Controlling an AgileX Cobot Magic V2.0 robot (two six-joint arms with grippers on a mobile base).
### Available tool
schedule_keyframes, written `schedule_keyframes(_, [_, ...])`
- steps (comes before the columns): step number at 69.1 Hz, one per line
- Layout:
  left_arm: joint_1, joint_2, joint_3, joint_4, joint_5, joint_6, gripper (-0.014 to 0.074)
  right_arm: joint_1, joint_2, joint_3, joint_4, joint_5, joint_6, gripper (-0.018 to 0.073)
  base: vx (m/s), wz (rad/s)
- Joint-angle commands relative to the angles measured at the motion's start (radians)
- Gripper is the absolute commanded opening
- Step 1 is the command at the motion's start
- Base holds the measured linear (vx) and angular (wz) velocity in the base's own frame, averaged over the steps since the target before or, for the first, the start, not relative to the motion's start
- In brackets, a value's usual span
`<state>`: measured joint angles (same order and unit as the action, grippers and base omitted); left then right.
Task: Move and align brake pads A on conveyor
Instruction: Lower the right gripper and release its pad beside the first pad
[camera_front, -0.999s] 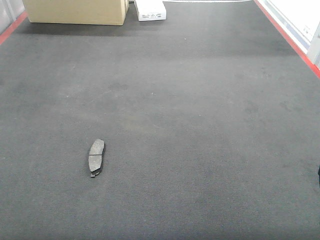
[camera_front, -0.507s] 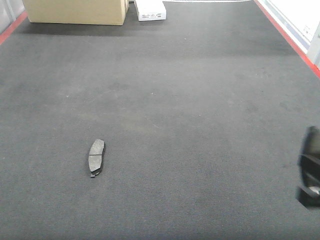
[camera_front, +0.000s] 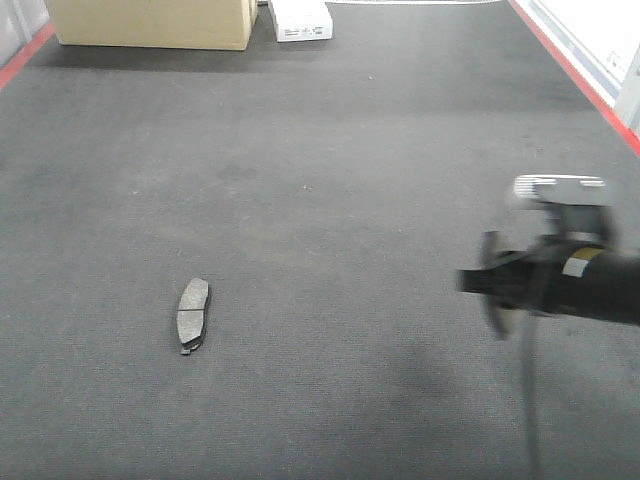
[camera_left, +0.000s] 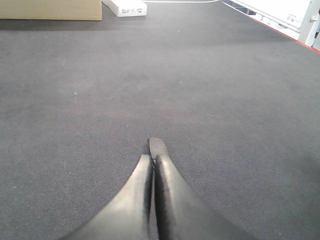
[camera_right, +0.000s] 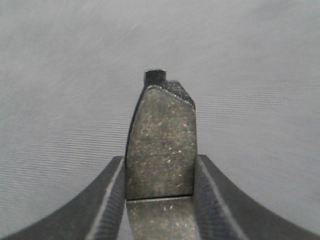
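Brake pad (camera_right: 160, 135), clamped between right fingers (camera_right: 102, 202)

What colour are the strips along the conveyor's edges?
Red. The conveyor edge strips show best in the exterior front-facing view.

**Two brake pads: one on the belt, one held**

One brake pad (camera_front: 193, 315) lies flat on the near left part of the conveyor (camera_front: 350, 200), a dark charcoal belt with red edges. It is grey and oblong, with a thin cross groove. A second brake pad (camera_right: 160, 135), grey and speckled, is clamped between the fingers of the right gripper (camera_right: 160, 167), above the belt.
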<state>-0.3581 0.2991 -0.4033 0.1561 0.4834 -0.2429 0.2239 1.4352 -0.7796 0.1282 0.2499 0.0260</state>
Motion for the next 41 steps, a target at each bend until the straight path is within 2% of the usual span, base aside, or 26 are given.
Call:
schedule_keyframes(1, [-0.002,0.007,-0.025,0.006,-0.078,-0.001,-0.0007,0.053,0.082,-0.11,0.009,-0.079,0.004,0.008,0.0,0.0])
schedule_keyframes(8, [-0.002,0.007,-0.025,0.006,-0.078,-0.001,-0.0007,0.081,0.184,-0.189,0.046,-0.053,0.01,0.008,0.0,0.0])
schedule_keyframes(21, [-0.002,0.007,-0.025,0.006,-0.078,-0.001,-0.0006,0.086,0.303,-0.283,0.19,0.015,0.008,0.008,0.0,0.0])
schedule_keyframes(41, [-0.002,0.007,-0.025,0.006,-0.077,-0.001,-0.0007,0.086,0.395,-0.293,0.192,-0.03,0.006,0.0082,0.0,0.0])
